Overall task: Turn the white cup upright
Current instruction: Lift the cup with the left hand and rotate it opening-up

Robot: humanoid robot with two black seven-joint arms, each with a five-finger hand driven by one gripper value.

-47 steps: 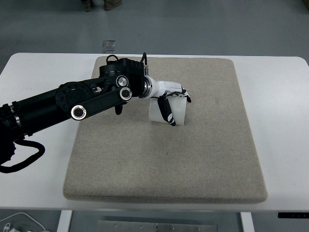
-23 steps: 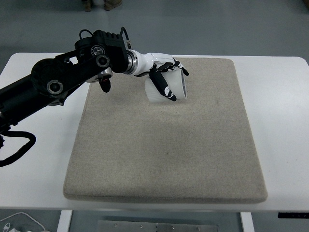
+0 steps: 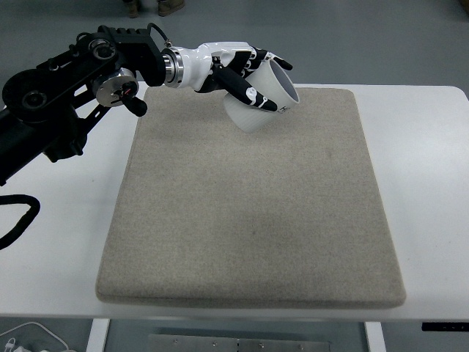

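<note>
The white cup (image 3: 258, 104) is held in the air above the far part of the grey mat (image 3: 249, 220), tilted with its open mouth facing up and to the right. My left hand (image 3: 245, 73) is shut on it, black fingers with white markings wrapped around its side. The black left arm (image 3: 66, 95) comes in from the picture's left edge. The cup's base sits low and to the left of its rim. The right arm does not show.
The mat lies on a white table (image 3: 432, 183). A small clear object (image 3: 165, 68) lies on the floor beyond the table's far edge. Cables (image 3: 22, 220) hang at the left edge.
My left hand has lifted the cup off the mat and carried it towards the far edge. The cup has turned from lying sideways to mouth facing up and right.
</note>
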